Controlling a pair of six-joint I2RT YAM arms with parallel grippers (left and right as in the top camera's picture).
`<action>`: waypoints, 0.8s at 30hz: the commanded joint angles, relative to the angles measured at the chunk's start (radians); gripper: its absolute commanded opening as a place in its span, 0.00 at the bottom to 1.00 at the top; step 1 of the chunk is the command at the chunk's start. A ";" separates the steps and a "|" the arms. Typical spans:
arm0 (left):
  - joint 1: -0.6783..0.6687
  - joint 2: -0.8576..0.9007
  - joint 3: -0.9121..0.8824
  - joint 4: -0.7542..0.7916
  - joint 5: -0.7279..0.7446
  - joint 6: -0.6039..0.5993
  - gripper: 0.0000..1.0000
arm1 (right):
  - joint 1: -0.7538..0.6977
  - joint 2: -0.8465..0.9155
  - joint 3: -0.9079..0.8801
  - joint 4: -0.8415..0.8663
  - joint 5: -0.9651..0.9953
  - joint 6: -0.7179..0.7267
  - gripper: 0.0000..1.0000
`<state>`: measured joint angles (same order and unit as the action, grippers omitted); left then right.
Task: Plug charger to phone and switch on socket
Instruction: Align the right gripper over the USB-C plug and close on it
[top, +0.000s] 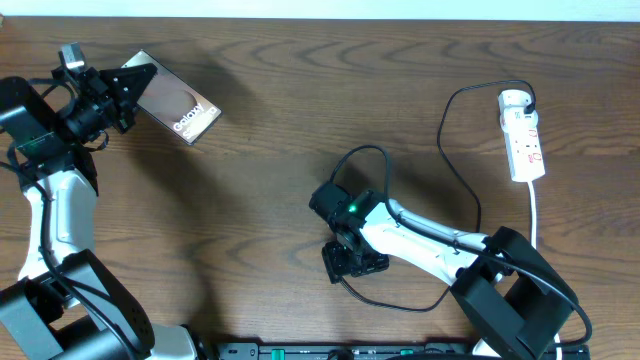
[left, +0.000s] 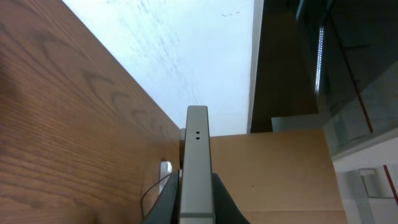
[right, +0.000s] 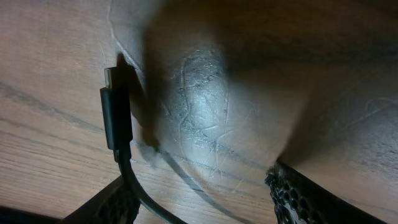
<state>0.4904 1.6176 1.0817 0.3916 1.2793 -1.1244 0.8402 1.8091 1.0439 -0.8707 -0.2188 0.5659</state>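
Right gripper (right: 199, 196) fingers (right: 109, 205) hung spread apart just above the table (right: 56, 155), grasping nothing; the charger (right: 117, 118) lay flat on the wood just beside one finger, its connector tip pointing away from the gripper. Left gripper (top: 133, 86) was clenched on one end of the phone (top: 182, 108) at the table's far left. The socket (top: 522, 135) lay at the far right, well apart from both

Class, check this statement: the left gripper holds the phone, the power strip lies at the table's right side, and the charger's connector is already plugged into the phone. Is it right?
One part is wrong. The right wrist view shows the charger's connector lying loose on the table between the right gripper's open fingers, not in the phone. The rest stands.
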 joint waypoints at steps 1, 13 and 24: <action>0.002 -0.017 0.019 0.006 0.006 0.006 0.07 | 0.005 0.000 0.021 0.000 0.011 -0.007 0.68; 0.002 -0.017 0.019 0.006 0.006 0.026 0.07 | 0.006 0.031 0.060 -0.005 0.011 -0.055 0.69; 0.002 -0.017 0.019 0.005 0.006 0.032 0.07 | 0.006 0.095 0.112 -0.043 0.010 -0.086 0.65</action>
<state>0.4900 1.6176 1.0813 0.3916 1.2758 -1.0988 0.8402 1.8675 1.1156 -0.9035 -0.2119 0.5072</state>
